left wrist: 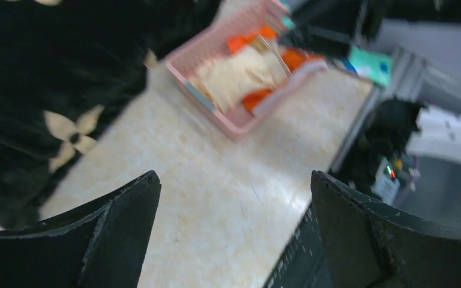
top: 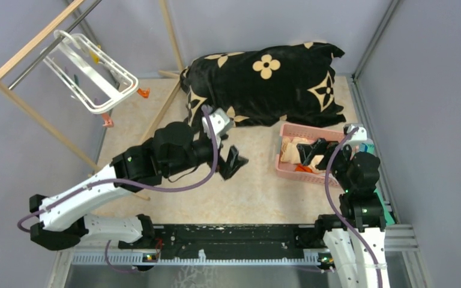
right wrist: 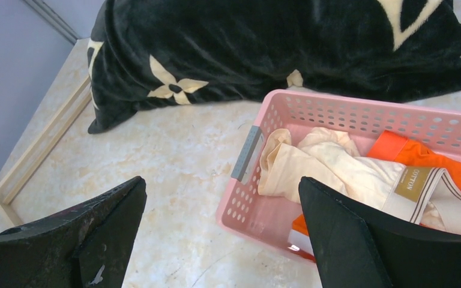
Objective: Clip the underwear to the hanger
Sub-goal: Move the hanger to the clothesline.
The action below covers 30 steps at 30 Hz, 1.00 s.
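**Item:** underwear (right wrist: 312, 165), cream, crumpled in pink basket (right wrist: 246, 201) on right side of table (top: 234, 201), pressed against an orange cloth (right wrist: 438, 171).

**Handling (judged):** light, soft, limp. Will sag & bunch, w/ no stiffness to push against. Best hold is a hem or folded edge at left end of heap, clear of orange cloth. Pinch the edge only, or the orange cloth may lift too. Banded strip w/ label at right of heap: cannot tell which garment owns it.

**Right gripper** (right wrist: 222, 180): jaws spread wide, nothing held, hovering over basket.

**Left gripper** (top: 233, 161): jaws spread wide, nothing held, mid-table over bare top.

**Hanger** (top: 114, 99): white frame, hung tilted on wooden rack (top: 30, 48), far left. Small orange clips (top: 143, 92) at its low side. Well apart from basket.

**Room:** bare table between basket & rack, open for a carry.

**Limits:** basket walls hem the pick, black blanket (top: 264, 84) lies just beyond basket's far rim, rack legs cross left side, grey wall close on right
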### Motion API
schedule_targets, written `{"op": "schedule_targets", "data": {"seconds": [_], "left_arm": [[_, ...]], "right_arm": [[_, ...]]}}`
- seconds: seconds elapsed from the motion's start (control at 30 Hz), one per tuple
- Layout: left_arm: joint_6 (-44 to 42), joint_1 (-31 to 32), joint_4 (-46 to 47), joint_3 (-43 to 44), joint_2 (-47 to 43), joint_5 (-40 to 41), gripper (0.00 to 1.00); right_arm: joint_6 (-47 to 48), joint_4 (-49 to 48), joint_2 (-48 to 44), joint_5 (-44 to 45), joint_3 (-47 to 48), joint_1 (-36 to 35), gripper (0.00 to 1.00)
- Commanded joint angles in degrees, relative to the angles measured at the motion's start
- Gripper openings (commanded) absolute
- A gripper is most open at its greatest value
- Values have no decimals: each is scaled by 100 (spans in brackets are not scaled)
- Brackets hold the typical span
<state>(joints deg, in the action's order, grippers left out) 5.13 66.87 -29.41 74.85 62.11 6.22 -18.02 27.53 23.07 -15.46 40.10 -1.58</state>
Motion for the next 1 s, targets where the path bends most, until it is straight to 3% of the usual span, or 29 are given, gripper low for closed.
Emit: {"op": "schedule_targets", "data": {"seconds": [0.0, 0.17, 0.4, 0.6, 0.87, 0.9, 0.97], "left_arm": [[347, 86, -816, 1826, 736, 2247, 100], [97, 90, -1435, 3729, 1466, 3309, 100], [-424, 91, -2077, 5307, 1769, 5022, 100], [-1332, 94, -1158, 4753, 1199, 6202, 100], [-2907, 369, -116, 4585, 1007, 6939, 100], [-3395, 453, 298, 4477, 988, 7125, 100], [-5211, 666, 2302, 3795, 823, 7435, 100]], "right_arm": [[88, -319, 81, 50, -5, 15, 99], [80, -392, 186, 48, -54, 8, 99], [47, -469, 336, 17, -104, 9, 99], [45, -564, 483, -109, -158, 9, 99], [-206, -712, 1240, -854, 323, -47, 98], [-266, -743, 1450, -791, 441, -169, 98], [-317, -772, 1810, -317, 742, -672, 99]]}}
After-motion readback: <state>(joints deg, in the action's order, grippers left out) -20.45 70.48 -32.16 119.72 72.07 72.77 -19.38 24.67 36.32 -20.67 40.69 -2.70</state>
